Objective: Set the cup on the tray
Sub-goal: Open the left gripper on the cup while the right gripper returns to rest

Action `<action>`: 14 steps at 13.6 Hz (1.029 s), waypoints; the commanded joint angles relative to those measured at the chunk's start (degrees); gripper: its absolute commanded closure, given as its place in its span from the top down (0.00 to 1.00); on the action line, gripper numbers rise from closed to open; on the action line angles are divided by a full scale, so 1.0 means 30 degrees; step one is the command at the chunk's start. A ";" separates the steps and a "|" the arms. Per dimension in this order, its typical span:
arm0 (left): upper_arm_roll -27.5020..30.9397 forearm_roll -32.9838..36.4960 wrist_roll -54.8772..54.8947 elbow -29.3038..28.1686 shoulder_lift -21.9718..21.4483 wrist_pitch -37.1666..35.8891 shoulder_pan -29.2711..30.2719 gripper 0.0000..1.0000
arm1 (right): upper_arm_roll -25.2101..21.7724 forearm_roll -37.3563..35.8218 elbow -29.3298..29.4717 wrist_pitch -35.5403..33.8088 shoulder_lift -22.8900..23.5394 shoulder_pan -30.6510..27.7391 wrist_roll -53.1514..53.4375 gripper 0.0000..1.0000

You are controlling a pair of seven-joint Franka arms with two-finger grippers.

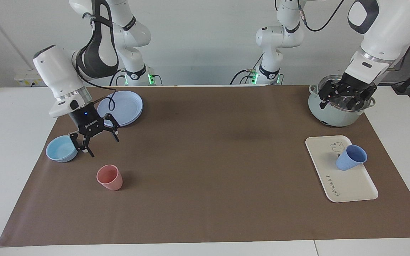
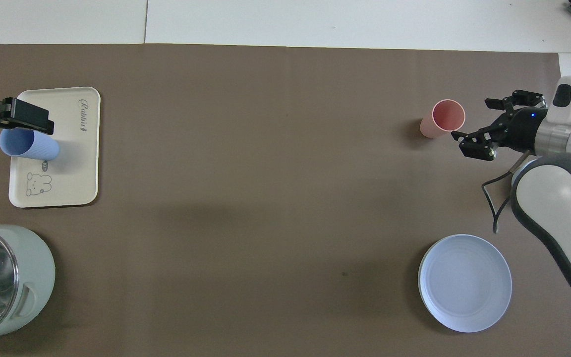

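Two cups are on the bench. The periwinkle-blue cup (image 1: 351, 157) stands on the tray (image 1: 347, 185), on the tray's half nearer the robots, just beside the small bear drawing; it looks upright with its mouth up, and no gripper touches it. The pink cup (image 1: 110, 177) stands upright on the brown mat (image 1: 205, 170) toward the right arm's end, well apart from the tray.

There is one tray, cream-white, lying flat toward the left arm's end of the bench. One pale green pot (image 1: 336, 110) sits nearer to the robots than the tray. At the right arm's end there is one round blue plate (image 1: 125, 106) and one light-blue bowl (image 1: 62, 148), the bowl farther from the robots than the plate.

Two grippers are in view. The left gripper (image 1: 345, 97) hangs high up near the tray with its fingers spread apart and nothing between them. The right gripper (image 1: 96, 140) hangs above the pink cup, its fingers likewise spread wide and empty.
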 commanded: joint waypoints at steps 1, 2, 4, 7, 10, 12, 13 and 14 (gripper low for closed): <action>-0.0409 -0.0189 -0.0321 -0.1151 -0.0543 0.0673 0.0307 1.00 | 0.0098 -0.4407 0.0303 -0.2295 -0.1106 -0.0056 0.5591 1.00; -0.0409 0.0450 -0.0321 -0.1357 -0.0603 0.0616 0.0190 1.00 | 0.0098 -0.5961 0.0769 -0.3638 -0.1312 -0.0026 0.7992 1.00; -0.0468 0.2177 -0.0321 -0.2234 -0.1187 0.0382 -0.0393 1.00 | 0.0243 -0.8253 0.2842 -0.7295 -0.1256 -0.0084 1.1662 1.00; -0.0468 0.2624 -0.0786 -0.2326 -0.1336 -0.0203 -0.0543 1.00 | 0.0128 -0.8497 0.5422 -1.2132 -0.1314 -0.0200 1.5914 1.00; -0.0468 0.2479 -0.0995 -0.2211 -0.1600 -0.0293 -0.0514 1.00 | -0.0078 -0.8029 0.7857 -1.5946 -0.1197 -0.0989 1.8761 1.00; -0.0438 0.2361 -0.0936 -0.2150 -0.1804 -0.0234 -0.0456 1.00 | -0.0107 -0.7999 0.8595 -1.7242 -0.1050 -0.1226 1.9235 1.00; -0.0438 0.2332 -0.0878 -0.2150 -0.1892 -0.0263 -0.0339 1.00 | -0.0107 -0.8028 0.8335 -1.7216 -0.1195 -0.1285 1.9353 1.00; -0.0438 0.2332 -0.0878 -0.2179 -0.1951 -0.0292 -0.0309 1.00 | -0.0078 -0.8028 0.8071 -1.7129 -0.1284 -0.1430 1.9180 1.00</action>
